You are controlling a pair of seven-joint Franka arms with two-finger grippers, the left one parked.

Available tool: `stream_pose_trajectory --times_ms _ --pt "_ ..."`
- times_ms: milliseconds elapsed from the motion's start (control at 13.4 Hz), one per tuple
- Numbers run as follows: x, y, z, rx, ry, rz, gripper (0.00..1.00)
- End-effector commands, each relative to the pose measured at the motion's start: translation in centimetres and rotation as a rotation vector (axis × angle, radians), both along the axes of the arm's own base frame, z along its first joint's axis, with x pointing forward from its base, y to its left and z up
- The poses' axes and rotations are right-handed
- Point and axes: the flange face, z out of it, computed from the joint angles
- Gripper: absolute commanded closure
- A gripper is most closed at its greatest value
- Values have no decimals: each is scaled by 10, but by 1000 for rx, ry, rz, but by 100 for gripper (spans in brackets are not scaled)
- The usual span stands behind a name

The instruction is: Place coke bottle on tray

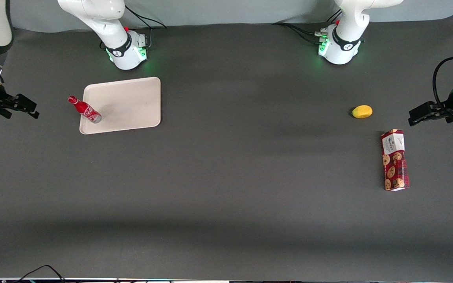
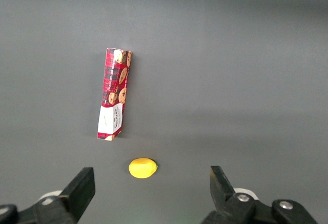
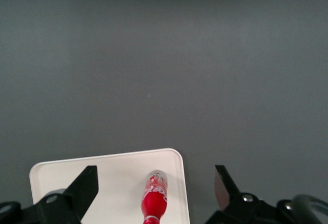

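The coke bottle (image 1: 85, 110) is slim and red with a red cap and a silvery base. Its base rests on the cream tray (image 1: 132, 102), by the tray's edge toward the working arm's end, and its cap points out toward my gripper. It lies on its side. My right gripper (image 1: 34, 110) is open and empty. It hangs off the tray, apart from the bottle, at the working arm's end of the table. The right wrist view shows the bottle (image 3: 155, 198) on the tray (image 3: 102, 178) between the spread fingers of the gripper (image 3: 155, 179).
A yellow lemon-like fruit (image 1: 362, 111) and a red cookie box (image 1: 394, 160) lie toward the parked arm's end of the table. They also show in the left wrist view, the fruit (image 2: 142, 167) and the box (image 2: 114, 100). The two arm bases stand farthest from the front camera.
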Motion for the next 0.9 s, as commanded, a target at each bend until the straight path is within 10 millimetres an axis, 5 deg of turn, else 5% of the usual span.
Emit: stream_pose_trajectory --times_ms 0,299,523,822 --pt "41 18 42 15 -10 15 0" --pt "63 49 86 18 20 65 0" --pt "72 70 75 61 34 35 0" --pt "75 73 72 96 35 32 0"
